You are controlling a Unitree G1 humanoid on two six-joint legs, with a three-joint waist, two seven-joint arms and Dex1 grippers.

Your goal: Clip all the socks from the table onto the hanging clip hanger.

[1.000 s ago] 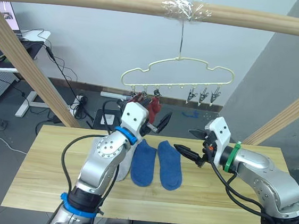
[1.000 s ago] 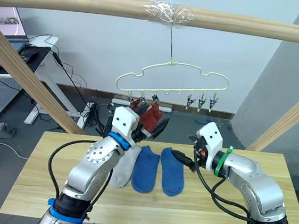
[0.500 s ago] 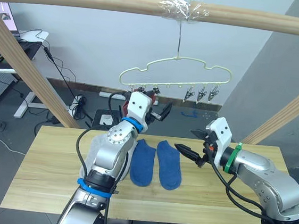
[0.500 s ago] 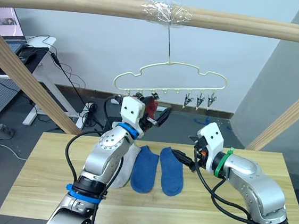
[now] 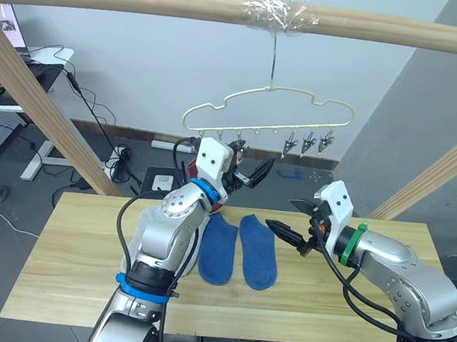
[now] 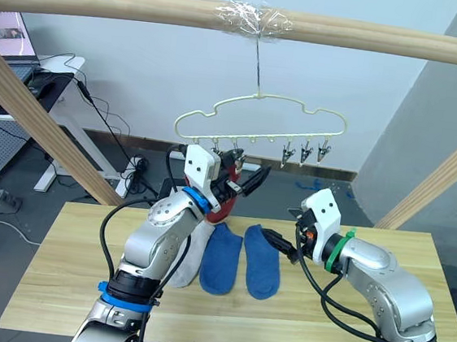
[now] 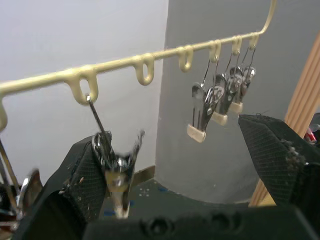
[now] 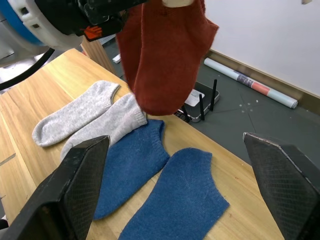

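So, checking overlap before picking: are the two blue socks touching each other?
Apart. The left eye view shows bare table between the left blue sock and right blue sock.

The left arm (image 5: pixel 175 231) is covering most of the grey socks (image 8: pixel 87 118) at the table's (image 5: pixel 63 268) middle in the head views. The rust red socks (image 8: pixel 162 60) are running off the picture's edge where they are clipped, so the clips gripping them are hidden. The clip (image 7: pixel 116 170) beside the left gripper's (image 7: pixel 190 200) finger is blurring.
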